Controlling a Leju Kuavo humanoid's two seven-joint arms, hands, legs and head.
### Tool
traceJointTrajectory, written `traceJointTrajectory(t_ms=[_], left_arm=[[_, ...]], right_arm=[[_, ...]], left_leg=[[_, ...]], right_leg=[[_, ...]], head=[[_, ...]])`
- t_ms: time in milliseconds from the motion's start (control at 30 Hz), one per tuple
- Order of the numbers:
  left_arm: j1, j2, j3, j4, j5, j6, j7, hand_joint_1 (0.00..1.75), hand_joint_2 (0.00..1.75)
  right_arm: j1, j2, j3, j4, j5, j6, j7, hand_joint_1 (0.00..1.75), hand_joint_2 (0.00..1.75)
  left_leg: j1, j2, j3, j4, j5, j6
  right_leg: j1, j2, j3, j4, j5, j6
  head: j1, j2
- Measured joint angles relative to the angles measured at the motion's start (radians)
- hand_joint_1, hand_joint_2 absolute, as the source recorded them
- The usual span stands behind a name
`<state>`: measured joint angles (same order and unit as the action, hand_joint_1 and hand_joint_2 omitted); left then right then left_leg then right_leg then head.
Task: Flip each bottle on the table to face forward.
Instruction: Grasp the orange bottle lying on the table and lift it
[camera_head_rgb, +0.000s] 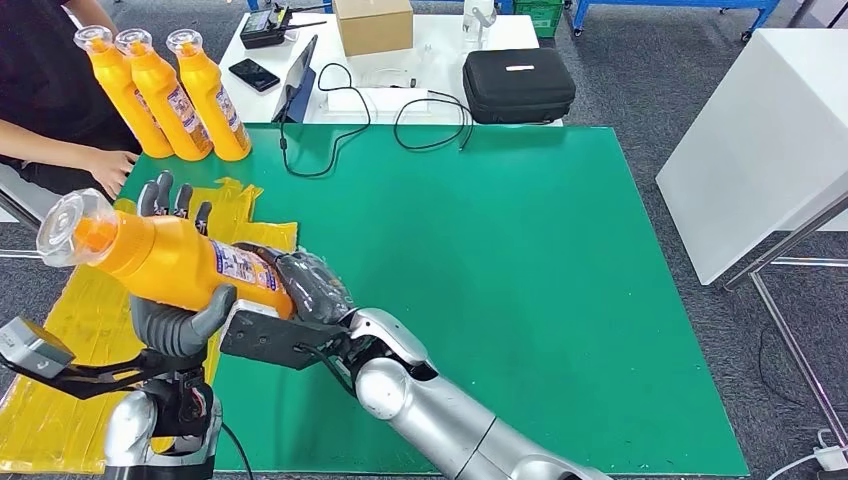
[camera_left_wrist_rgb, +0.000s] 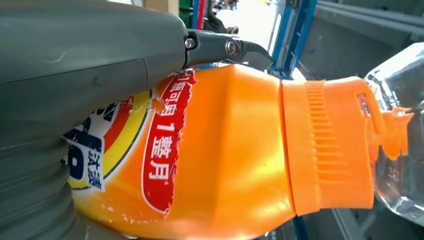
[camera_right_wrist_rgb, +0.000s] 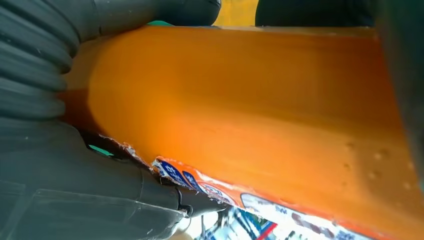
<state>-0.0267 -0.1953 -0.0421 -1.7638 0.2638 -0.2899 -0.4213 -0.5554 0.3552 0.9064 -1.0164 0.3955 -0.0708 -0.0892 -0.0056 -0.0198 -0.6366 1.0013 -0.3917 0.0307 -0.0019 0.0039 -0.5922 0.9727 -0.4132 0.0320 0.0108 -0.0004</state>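
Observation:
An orange bottle (camera_head_rgb: 170, 262) with a clear cap lies sideways in the air over the table's left front, cap pointing left. My left hand (camera_head_rgb: 180, 325) holds its middle from below, thumb in front and fingers (camera_head_rgb: 168, 195) rising behind it. My right hand (camera_head_rgb: 310, 285) wraps its base end. In the left wrist view the bottle's (camera_left_wrist_rgb: 235, 150) red and yellow label sits beside my left hand's thumb (camera_left_wrist_rgb: 75, 60). The right wrist view looks along the bottle's bare orange side (camera_right_wrist_rgb: 250, 100), past my right hand (camera_right_wrist_rgb: 60, 190). Three more orange bottles (camera_head_rgb: 180, 95) stand upright at the back left.
A crumpled yellow sheet (camera_head_rgb: 60, 330) covers the green table (camera_head_rgb: 520, 300) at the left. A person's hand (camera_head_rgb: 105, 160) rests by the standing bottles. Behind, a white table carries a black case (camera_head_rgb: 518, 85), a cardboard box (camera_head_rgb: 372, 25) and a cable (camera_head_rgb: 330, 120).

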Motion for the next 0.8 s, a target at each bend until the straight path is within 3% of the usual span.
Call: traceJointTrajectory(t_ms=[67, 100, 300, 633, 667, 700, 767, 800], left_arm=[[0.02, 0.0, 0.013, -0.005, 0.008, -0.005, -0.005, 1.41, 1.75], [0.029, 0.0, 0.02, -0.007, 0.011, -0.006, -0.007, 1.75, 1.75], [0.065, 0.0, 0.045, -0.02, 0.014, -0.005, -0.019, 1.75, 1.75], [0.075, -0.008, 0.062, -0.023, -0.004, 0.002, -0.024, 1.75, 1.75], [0.074, -0.009, 0.064, -0.023, -0.017, 0.008, -0.026, 1.75, 1.75], [0.073, -0.01, 0.065, -0.023, -0.03, 0.013, -0.029, 1.75, 1.75], [0.07, -0.012, 0.066, -0.023, -0.049, 0.022, -0.031, 1.75, 1.75], [0.067, -0.012, 0.066, -0.023, -0.065, 0.031, -0.034, 1.75, 1.75]], right_arm=[[-0.006, -0.001, 0.053, 0.011, -0.028, -0.011, 0.009, 1.75, 1.75], [-0.011, -0.001, 0.077, 0.016, -0.039, -0.016, 0.014, 1.75, 1.75], [-0.038, -0.003, 0.154, 0.043, -0.077, -0.034, 0.028, 1.75, 1.75], [-0.054, -0.003, 0.185, 0.067, -0.083, -0.05, 0.024, 1.75, 1.75], [-0.053, -0.003, 0.186, 0.069, -0.081, -0.057, 0.021, 1.62, 1.75], [-0.052, -0.003, 0.185, 0.071, -0.078, -0.062, 0.018, 1.19, 1.75], [-0.051, -0.003, 0.183, 0.074, -0.069, -0.066, 0.012, 0.31, 0.87], [-0.05, -0.003, 0.182, 0.075, -0.063, -0.068, 0.009, 0.0, 0.44]], left_leg=[[0.0, 0.0, 0.0, 0.0, 0.0, 0.0], [0.0, 0.0, 0.0, 0.0, 0.0, 0.0], [0.0, 0.0, 0.0, 0.0, 0.0, 0.0], [0.0, 0.0, 0.0, 0.0, 0.0, 0.0], [0.0, 0.0, 0.0, 0.0, 0.0, 0.0], [0.0, 0.0, 0.0, 0.0, 0.0, 0.0], [0.0, 0.0, 0.0, 0.0, 0.0, 0.0], [0.0, 0.0, 0.0, 0.0, 0.0, 0.0]], right_leg=[[0.0, 0.0, 0.0, 0.0, 0.0, 0.0], [0.0, 0.0, -0.001, 0.0, 0.0, 0.0], [0.0, 0.0, -0.001, 0.0, 0.0, 0.0], [0.0, 0.0, -0.001, 0.0, 0.0, 0.0], [0.0, 0.0, -0.001, 0.0, 0.0, 0.0], [0.0, 0.0, -0.001, 0.0, 0.0, 0.0], [0.0, 0.0, -0.001, 0.0, 0.0, 0.0], [0.0, 0.0, -0.001, 0.0, 0.0, 0.0]], head=[[0.0, 0.0], [0.0, 0.0], [0.0, 0.0], [0.0, 0.0], [0.0, 0.0], [0.0, 0.0], [0.0, 0.0], [0.0, 0.0]])
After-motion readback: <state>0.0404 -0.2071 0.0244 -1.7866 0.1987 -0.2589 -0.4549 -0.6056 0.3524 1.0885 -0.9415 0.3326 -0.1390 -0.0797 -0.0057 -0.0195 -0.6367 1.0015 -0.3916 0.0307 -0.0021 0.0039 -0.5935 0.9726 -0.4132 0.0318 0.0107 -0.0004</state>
